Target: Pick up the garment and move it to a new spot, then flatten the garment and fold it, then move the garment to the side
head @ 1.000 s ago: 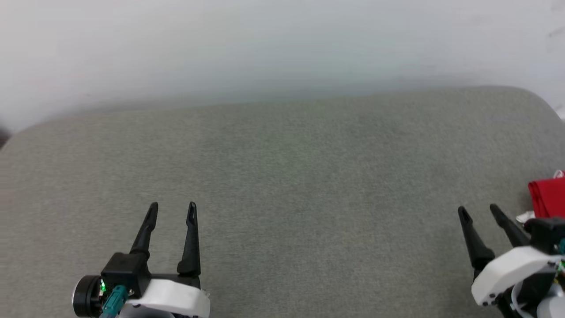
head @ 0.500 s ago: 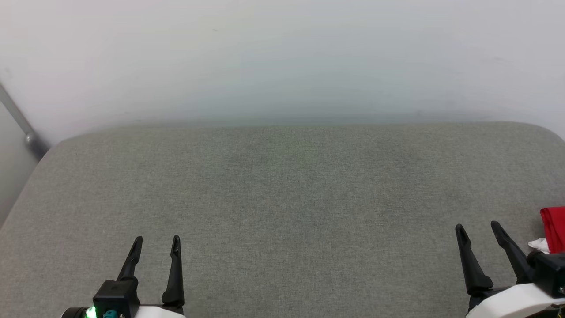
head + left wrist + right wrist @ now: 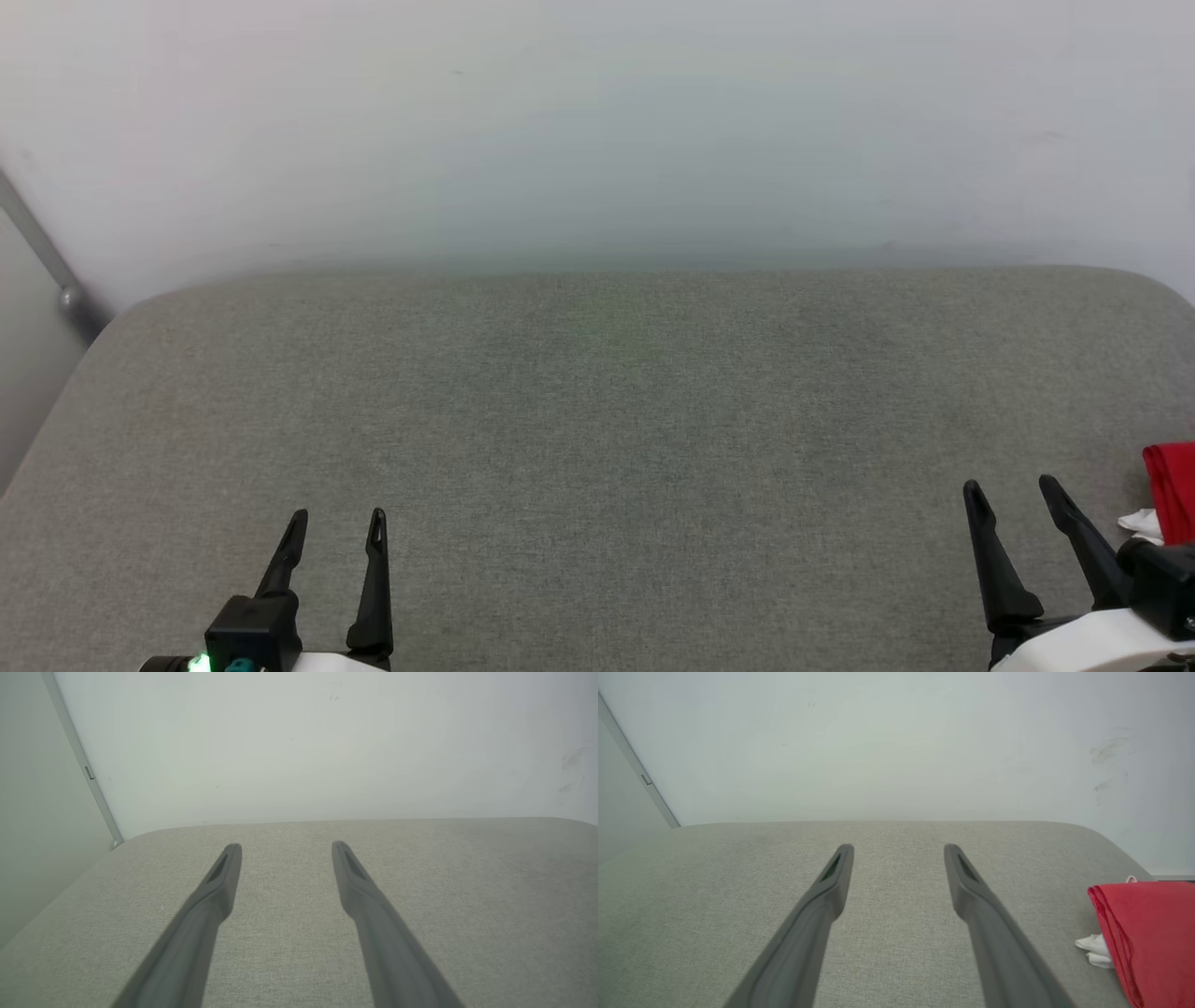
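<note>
The garment (image 3: 1174,490) lies folded at the far right edge of the grey padded surface (image 3: 597,420), red with a bit of white cloth poking out at its near left corner. In the right wrist view the garment (image 3: 1148,938) lies to the right of the fingers, apart from them. My right gripper (image 3: 1010,487) stands open just left of the garment, with nothing between its fingers (image 3: 831,882). My left gripper (image 3: 338,517) is open and empty at the lower left, far from the garment, its fingers (image 3: 224,877) hovering over bare grey fabric.
A pale wall (image 3: 597,121) rises behind the padded surface. A grey metal bar (image 3: 47,261) slants down the wall at the far left corner. The surface has rounded back corners, and its right edge runs near the garment.
The head camera has tilted, so the surface sits lower in view and the bar has appeared at the left. Both grippers stay open and sit lower in the frame.
</note>
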Robot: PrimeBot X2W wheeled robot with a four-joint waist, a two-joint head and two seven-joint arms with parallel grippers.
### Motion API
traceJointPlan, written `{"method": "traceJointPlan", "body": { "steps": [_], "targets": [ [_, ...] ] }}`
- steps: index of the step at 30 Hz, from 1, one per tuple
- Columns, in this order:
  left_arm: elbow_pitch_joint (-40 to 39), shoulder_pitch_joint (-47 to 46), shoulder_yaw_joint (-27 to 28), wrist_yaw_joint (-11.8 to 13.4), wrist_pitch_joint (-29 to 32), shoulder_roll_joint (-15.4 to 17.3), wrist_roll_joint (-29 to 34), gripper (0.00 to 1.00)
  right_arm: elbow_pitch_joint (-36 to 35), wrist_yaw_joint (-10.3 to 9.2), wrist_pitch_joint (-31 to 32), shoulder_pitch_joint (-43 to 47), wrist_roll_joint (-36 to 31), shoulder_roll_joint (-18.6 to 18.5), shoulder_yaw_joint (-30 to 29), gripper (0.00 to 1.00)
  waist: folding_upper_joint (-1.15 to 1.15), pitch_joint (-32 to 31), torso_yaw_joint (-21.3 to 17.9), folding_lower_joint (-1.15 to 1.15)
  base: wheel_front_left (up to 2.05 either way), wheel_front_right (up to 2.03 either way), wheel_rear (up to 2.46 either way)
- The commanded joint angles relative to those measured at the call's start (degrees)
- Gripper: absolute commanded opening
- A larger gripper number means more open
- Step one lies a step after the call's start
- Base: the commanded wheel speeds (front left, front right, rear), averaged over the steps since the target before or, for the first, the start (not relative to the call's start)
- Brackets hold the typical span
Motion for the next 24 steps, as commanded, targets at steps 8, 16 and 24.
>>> {"method": "traceJointPlan", "body": {
  "steps": [8, 16, 24],
  "targets": [
    [0.9, -0.4, -0.1, -0.4, 0.0, -0.3, -0.8, 1.00, 0.2, -0.04, 0.3, -0.1, 0.4, 0.4, 0.1, 1.00, 0.00, -0.2, 0.4, 0.00, 0.00, 0.00, 0.00],
    [1.3, 0.0, -0.2, -0.6, 0.0, -0.6, -1.3, 0.00, 0.8, 0.00, 0.1, 0.0, 0.5, 0.1, 0.3, 0.00, 0.00, -0.2, 0.4, 0.01, 0.00, 0.00, 0.00],
    [2.5, -0.4, 1.9, -2.7, 1.6, -2.8, -7.6, 0.00, 3.7, 0.00, 0.5, -1.4, 8.0, 0.4, 0.0, 0.00, 0.00, 0.0, 0.3, 0.01, 0.00, 0.00, 0.00]
  ]
}}
